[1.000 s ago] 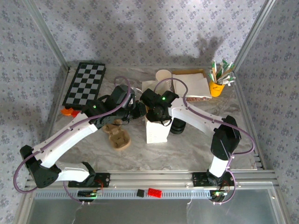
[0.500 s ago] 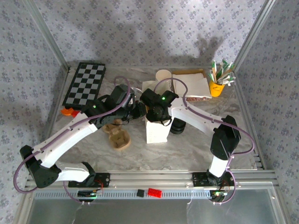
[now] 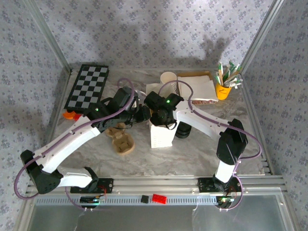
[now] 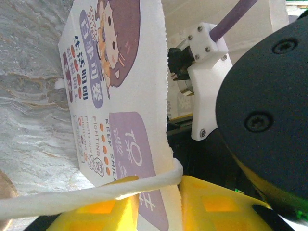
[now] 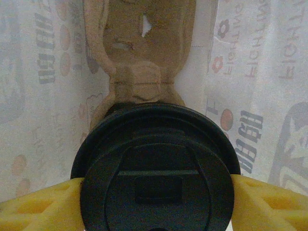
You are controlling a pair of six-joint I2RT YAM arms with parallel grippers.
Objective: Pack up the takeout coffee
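Observation:
In the right wrist view the takeout coffee's black lid [image 5: 156,173] sits between my right gripper's [image 5: 156,204] yellow fingers [image 5: 33,204], inside the white paper bag [image 5: 260,72]. A brown cardboard cup carrier [image 5: 139,53] lies on the bag's floor below it. The lid covers the spot where the fingers meet the cup, so contact is hidden. My left gripper [image 4: 159,204] is partly open around the bag's top edge [image 4: 120,96], with the white rope handle [image 4: 72,197] draped across its fingers. From above, both grippers [image 3: 144,114] [image 3: 161,118] meet at the bag's mouth [image 3: 161,137].
A second cardboard carrier [image 3: 121,142] lies left of the bag and a stack of black lids [image 3: 183,130] stands at its right. At the back are a stack of white cups [image 3: 168,78], napkins [image 3: 196,89], a yellow holder [image 3: 224,89] and a chessboard [image 3: 87,86].

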